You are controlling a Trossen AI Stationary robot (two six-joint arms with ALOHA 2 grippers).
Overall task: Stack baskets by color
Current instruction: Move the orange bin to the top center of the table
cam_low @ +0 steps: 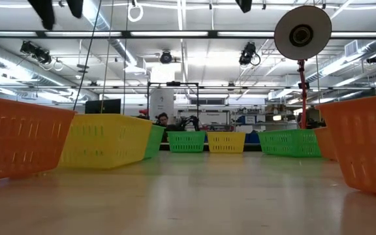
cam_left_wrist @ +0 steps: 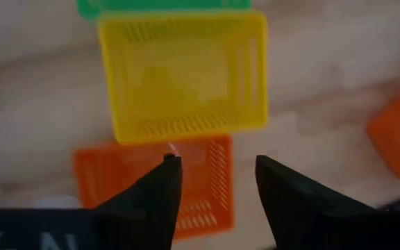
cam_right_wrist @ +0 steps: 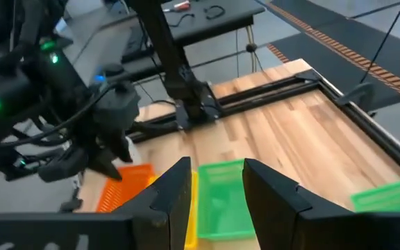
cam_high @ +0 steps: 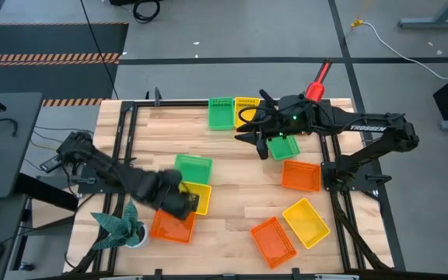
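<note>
Wooden bench under both arms carries the baskets scattered in loose groups, none fully sorted yet. Your left hand sweeps well above the near-left cluster, fingers spread and empty, over the orange basket with the yellow basket beside it and a green basket beyond. That looks like the moment just around a release or before a pick; next you would need to drop the fingers over one wall and clamp. Your right hand reaches in near the far edge, close to a green basket; its fingers stand apart with nothing between them. Other orange and yellow baskets lie apart at the near-right.
</note>
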